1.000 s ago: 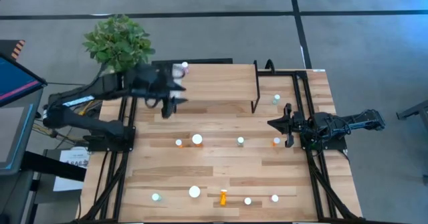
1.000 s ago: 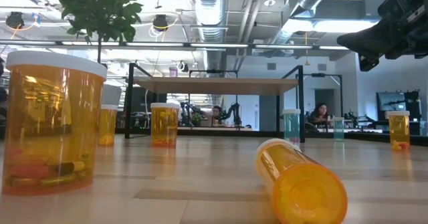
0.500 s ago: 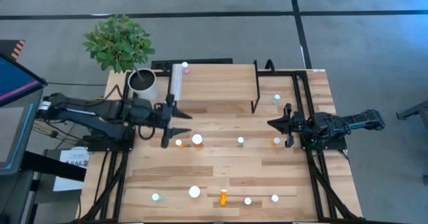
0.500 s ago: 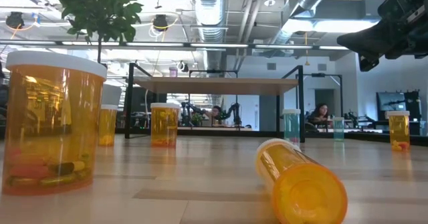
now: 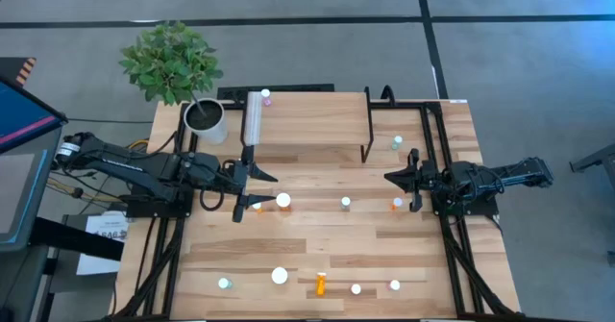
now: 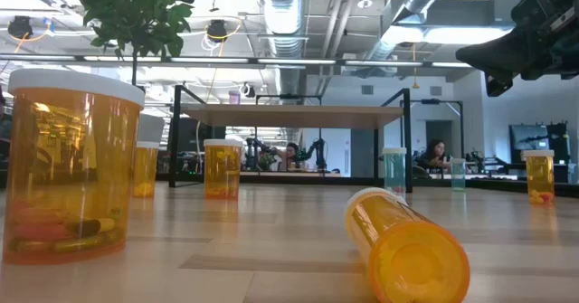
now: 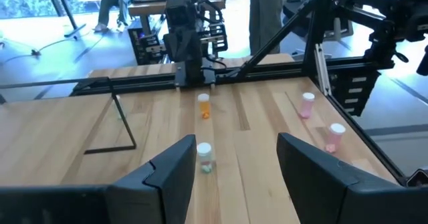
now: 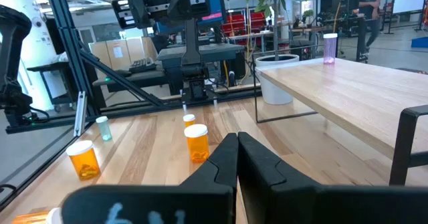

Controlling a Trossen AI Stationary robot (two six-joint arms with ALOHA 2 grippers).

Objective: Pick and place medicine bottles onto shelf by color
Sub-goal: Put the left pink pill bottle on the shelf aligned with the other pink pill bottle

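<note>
- The wooden tabletop carried everything, with bottles scattered across its middle and near parts.
- The shelf stood at the far side of the table, a potted plant just beyond its left end; only one pink bottle stood on its far-left corner.
- The left gripper hung over the table in front of the shelf's left end, fingers spread wide. A small orange bottle and a large white-capped orange bottle stood just beside it.
- The right gripper waited at the table's right edge with its fingers pressed together, holding nothing.
- In the middle row also stood a teal bottle and another orange bottle; one more teal bottle stood by the shelf's right leg.
- Along the near edge were a second large orange bottle, a tipped-over orange bottle, a teal one and two small pale-capped ones.
- The bottles looked like light, stiff, smooth plastic, so probably slippery and easy to knock over.
- I would take an upright bottle across its round body just under the cap, with a gentle squeeze; the lying one likely rolls and wants gripping across its middle.
</note>
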